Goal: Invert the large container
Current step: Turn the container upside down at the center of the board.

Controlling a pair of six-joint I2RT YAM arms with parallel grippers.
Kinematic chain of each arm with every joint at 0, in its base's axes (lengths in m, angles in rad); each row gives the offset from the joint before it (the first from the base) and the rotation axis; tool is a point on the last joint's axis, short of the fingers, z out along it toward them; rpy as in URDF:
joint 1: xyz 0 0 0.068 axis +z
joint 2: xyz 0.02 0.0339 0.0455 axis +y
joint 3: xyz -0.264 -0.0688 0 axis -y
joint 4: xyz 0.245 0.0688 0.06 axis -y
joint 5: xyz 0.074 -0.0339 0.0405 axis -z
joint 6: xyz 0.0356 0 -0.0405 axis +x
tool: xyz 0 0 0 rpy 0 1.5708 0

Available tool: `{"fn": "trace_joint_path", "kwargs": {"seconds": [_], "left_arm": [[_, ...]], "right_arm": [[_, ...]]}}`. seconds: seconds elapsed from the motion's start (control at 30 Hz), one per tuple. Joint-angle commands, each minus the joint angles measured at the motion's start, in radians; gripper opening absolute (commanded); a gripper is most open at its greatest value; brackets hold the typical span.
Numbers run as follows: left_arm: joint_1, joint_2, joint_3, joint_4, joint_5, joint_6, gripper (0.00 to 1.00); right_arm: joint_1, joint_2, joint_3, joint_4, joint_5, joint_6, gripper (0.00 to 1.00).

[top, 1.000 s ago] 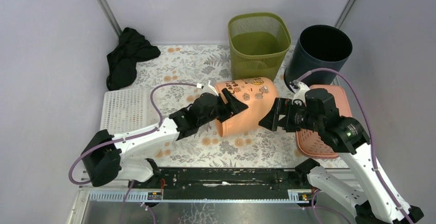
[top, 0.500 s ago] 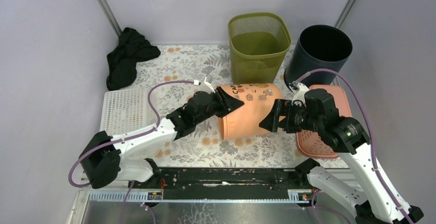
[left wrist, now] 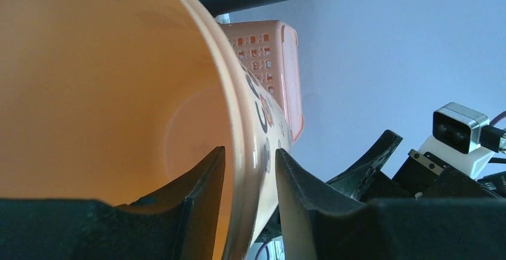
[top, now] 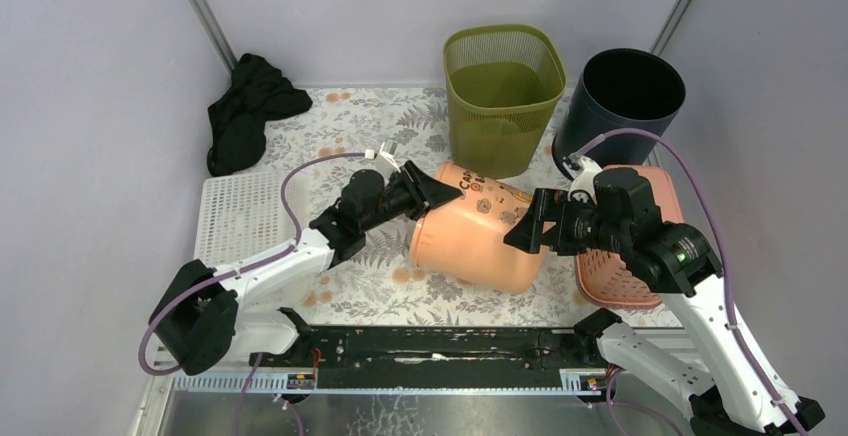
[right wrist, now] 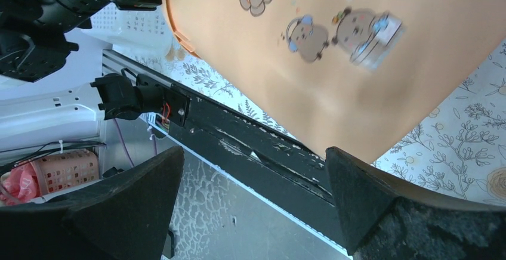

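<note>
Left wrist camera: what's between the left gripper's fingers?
The orange container's wall, with the fingers on either side, shown in the left wrist view.

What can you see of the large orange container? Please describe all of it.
The large orange container is a tapered pail of smooth, plastic-looking peach material, printed with a flower, small bears and dark letters near the rim. It lies tipped on its side on the floral table, mouth toward the left arm. The left gripper pinches its rim wall, one finger inside; the open right gripper faces its side, contact unclear.
</note>
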Motion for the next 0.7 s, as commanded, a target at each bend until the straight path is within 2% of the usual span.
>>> {"fn": "trace_joint_path", "kwargs": {"seconds": [0.0,0.4,0.47,0.57,0.6,0.67], "left_arm": [[0.038,0.011,-0.036,0.141,0.125,-0.042,0.0],[0.091,0.066,-0.1,0.388,0.218,-0.181,0.0],[0.096,0.071,-0.086,0.38,0.238,-0.174,0.0],[0.101,0.061,-0.028,0.271,0.261,-0.102,0.13],[0.102,0.051,-0.005,0.203,0.259,-0.07,0.14],[0.108,0.03,0.047,0.067,0.251,0.0,0.3]], "right_arm": [[-0.003,0.006,0.06,0.002,-0.009,-0.001,0.95],[-0.002,0.028,0.14,-0.039,0.009,-0.004,0.95],[-0.003,0.03,0.144,-0.04,0.009,-0.004,0.95],[-0.003,0.028,0.136,-0.039,0.009,-0.005,0.96],[-0.003,0.027,0.132,-0.036,0.009,-0.002,0.95],[-0.002,0.024,0.125,-0.033,0.007,-0.002,0.96]]}}
